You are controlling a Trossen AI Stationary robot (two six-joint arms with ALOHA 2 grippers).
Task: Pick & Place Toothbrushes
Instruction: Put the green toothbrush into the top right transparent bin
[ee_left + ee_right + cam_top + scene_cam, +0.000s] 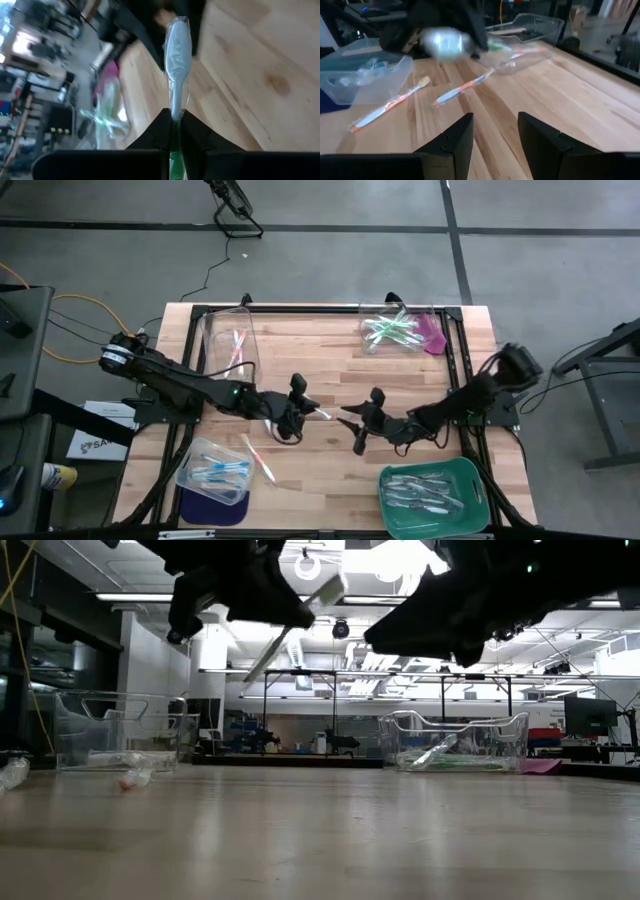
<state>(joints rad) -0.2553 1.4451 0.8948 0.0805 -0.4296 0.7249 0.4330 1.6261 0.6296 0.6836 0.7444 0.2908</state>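
The toothbrushes are lying spread over the wooden worktop [330, 370] and its containers, and one green toothbrush [177, 60] is being gripped by the left hand [297, 412], whose fingers [150, 142] are pinching shut on its handle while its wrapped pale head is sticking out past the fingertips, above the middle of the worktop. The right hand [358, 427] is hanging just beside it, facing it across a small gap, with its fingers [452, 142] standing parted and nothing between them. Two pink-orange toothbrushes [258, 458] are lying loose on the wood near the front left, just beside a clear bin [214, 471] that is holding blue ones. Another clear bin [228, 340] at the back left is holding pink-orange ones, a third clear bin [400, 330] at the back right is holding light green ones, and a green tray [434, 496] at the front right is holding pale grey-white ones.
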